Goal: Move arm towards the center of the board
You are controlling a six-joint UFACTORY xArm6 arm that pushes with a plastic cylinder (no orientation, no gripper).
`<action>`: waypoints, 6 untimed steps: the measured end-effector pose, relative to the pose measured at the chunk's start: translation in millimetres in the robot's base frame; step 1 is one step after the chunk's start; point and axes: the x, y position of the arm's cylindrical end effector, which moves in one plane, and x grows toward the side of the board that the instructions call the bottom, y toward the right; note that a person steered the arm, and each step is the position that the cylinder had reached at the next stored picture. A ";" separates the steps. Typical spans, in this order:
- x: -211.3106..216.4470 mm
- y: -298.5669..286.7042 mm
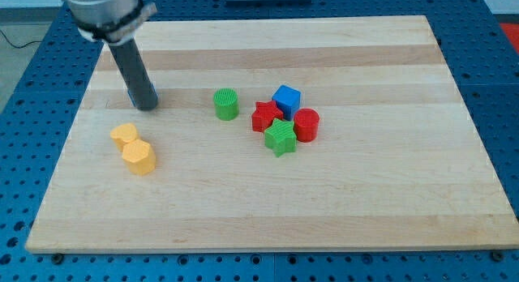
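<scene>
Eight small coloured blocks lie on a pale wooden board point(324, 201) that rests on a blue perforated counter point(36, 71).

Arm: a dark rod point(134, 71) comes down from the view's top left; my tip point(147, 106) sits on the board's left part, well left of the board's centre. It is up against a blue block, mostly hidden behind the rod. There is no hand on this arm, only the bare rod, so nothing is spread, pressed together or pinched.

Yellow pair: a yellow block point(124, 135) of rounded, lobed shape lies below my tip and slightly to the view's left, apart from it. A yellow hexagonal block point(139, 156) sits touching it on the lower right.

Green cylinder point(226, 104): stands alone to the view's right of my tip, at about the same height in the view, between the tip and the cluster.

Cluster, right of the green cylinder, near the board's centre: a blue cube point(286, 98) at the top; a red star-shaped block point(264, 116) on the left; a red cylinder point(306, 125) on the right; a green star point(280, 137) at the bottom. These four crowd close together, touching or nearly so.

Board's right half and lower edge carry only wood grain.
</scene>
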 end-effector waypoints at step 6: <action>21.5 310.4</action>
